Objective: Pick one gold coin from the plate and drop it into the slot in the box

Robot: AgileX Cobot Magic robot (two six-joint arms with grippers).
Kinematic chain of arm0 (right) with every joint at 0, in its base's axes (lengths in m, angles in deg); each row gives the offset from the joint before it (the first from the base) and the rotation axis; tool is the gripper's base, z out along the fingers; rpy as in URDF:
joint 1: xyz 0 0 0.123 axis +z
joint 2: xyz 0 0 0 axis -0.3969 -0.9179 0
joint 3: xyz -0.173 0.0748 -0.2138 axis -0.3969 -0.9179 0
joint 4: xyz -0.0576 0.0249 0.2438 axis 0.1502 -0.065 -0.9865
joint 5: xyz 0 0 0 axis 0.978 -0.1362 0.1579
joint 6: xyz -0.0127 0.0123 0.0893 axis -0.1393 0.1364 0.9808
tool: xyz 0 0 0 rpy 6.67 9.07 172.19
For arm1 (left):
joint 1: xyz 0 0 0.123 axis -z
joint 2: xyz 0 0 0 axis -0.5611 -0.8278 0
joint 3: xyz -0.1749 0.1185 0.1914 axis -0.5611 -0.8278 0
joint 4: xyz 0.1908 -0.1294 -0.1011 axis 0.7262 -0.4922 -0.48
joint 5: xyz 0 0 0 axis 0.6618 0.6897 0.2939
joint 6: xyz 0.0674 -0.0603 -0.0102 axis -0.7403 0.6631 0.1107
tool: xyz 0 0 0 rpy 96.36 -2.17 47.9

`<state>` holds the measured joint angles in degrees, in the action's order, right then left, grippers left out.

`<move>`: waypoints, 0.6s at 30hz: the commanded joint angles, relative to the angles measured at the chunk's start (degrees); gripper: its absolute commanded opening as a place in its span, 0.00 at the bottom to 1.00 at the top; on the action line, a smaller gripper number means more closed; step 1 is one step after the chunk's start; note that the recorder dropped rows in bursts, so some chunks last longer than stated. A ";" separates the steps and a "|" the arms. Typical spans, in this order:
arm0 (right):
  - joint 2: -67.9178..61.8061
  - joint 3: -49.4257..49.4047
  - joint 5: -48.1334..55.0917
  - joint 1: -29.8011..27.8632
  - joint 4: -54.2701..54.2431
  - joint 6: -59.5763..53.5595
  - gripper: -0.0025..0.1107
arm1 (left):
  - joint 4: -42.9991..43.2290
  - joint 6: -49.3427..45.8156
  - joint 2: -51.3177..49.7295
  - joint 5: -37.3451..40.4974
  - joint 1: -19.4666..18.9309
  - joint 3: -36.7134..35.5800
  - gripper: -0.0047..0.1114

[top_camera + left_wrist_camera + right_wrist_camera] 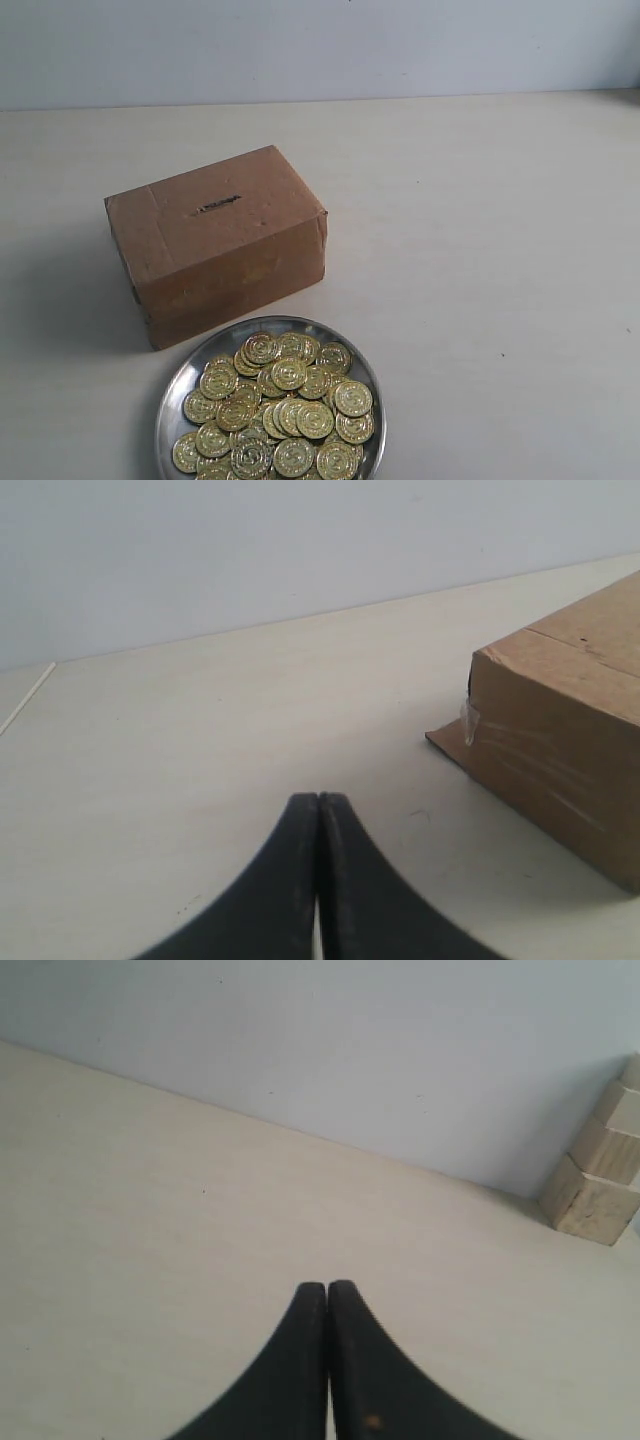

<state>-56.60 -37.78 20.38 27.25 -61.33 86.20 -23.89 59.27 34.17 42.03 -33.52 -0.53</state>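
A brown cardboard box [215, 240] stands left of centre in the exterior view, with a short dark slot [217, 205] in its top face. Just in front of it sits a round silver plate [180, 385] heaped with several gold coins [285, 410]. No gripper appears in the exterior view. My left gripper [318, 798] is shut with nothing in it, well above the bare table, and a corner of the box [560, 730] shows off to one side. My right gripper [327, 1285] is also shut and empty, over bare table.
The table [480, 250] is pale and bordered by a light wall at the back. A stack of pale wooden blocks [600, 1165] stands against the wall in the right wrist view. A thin table seam [28, 698] shows in the left wrist view.
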 commanded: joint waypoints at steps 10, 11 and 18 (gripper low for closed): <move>0.22 -0.26 -0.04 -0.34 0.03 9.71 0.02 | -0.78 0.46 0.22 -0.05 -0.01 -0.17 0.04; 0.22 -0.26 -0.04 -0.34 0.03 9.71 0.02 | -0.78 0.46 0.22 0.05 -0.01 -0.17 0.04; 0.22 -0.26 -0.04 -0.34 0.03 9.71 0.02 | -0.78 0.46 0.22 0.06 -0.01 -0.17 0.04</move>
<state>-56.60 -37.78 20.49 27.25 -61.33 95.73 -23.89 59.38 34.17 42.34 -33.52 -0.53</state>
